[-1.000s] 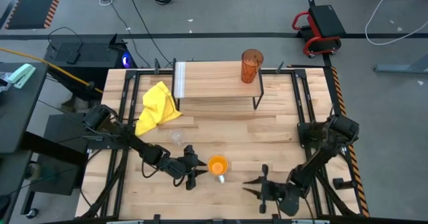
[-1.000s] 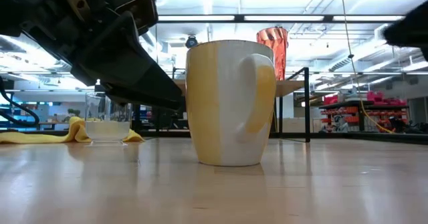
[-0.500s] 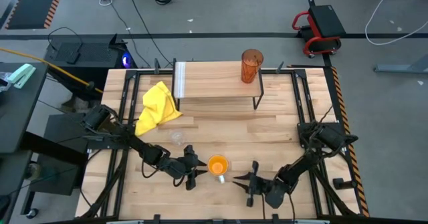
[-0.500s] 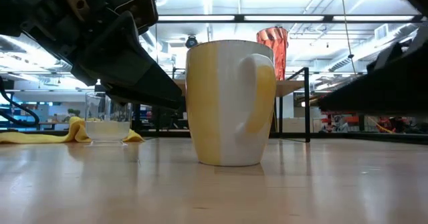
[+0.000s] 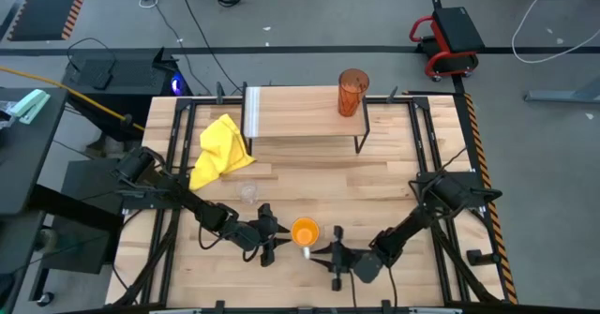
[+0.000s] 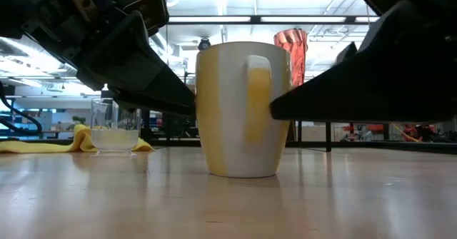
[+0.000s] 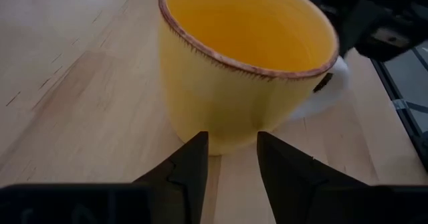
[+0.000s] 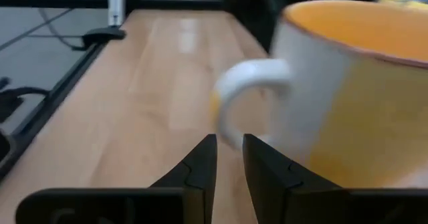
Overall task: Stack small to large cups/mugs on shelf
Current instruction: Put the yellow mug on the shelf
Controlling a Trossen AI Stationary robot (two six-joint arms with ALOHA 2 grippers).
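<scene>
mug (image 5: 305, 231) btwn left pincer (image 5: 270, 241), right pincer (image 5: 334, 255), both open

Glossy ceramic mug (image 6: 239, 110), clear glass cup (image 6: 114, 125), matt wood tabletop (image 5: 309, 178), yellow cloth (image 5: 220, 150).
</scene>
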